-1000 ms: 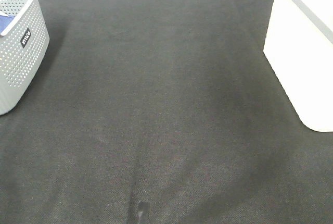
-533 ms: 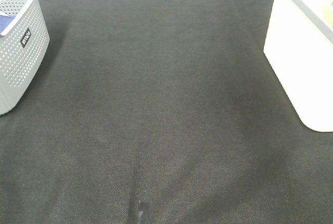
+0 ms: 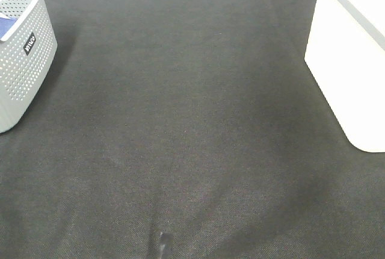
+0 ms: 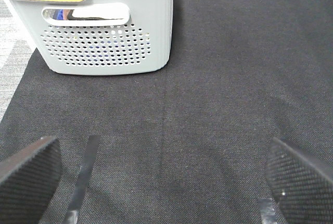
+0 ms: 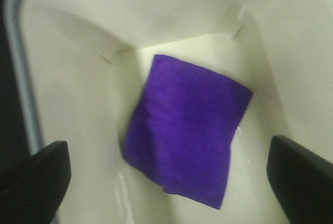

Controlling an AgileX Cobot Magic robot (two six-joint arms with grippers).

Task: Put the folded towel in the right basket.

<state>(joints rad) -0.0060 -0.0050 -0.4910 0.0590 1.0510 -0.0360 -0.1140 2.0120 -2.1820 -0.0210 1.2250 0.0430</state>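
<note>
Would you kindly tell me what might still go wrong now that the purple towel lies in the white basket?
1. The right fingers hang open over the white basket, whose walls stand close on both sides; a careless retreat might clip the rim.
2. The purple towel lies askew on the basket floor, so any brush could undo its fold.
3. The left fingers face the grey basket; a forward move may nudge it.

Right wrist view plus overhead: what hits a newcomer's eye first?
The purple folded towel, lying flat on the floor of the white basket, stands out sharply against the pale plastic. In the exterior high view, a wide black mat fills the frame, with a grey perforated basket at its left edge.
</note>
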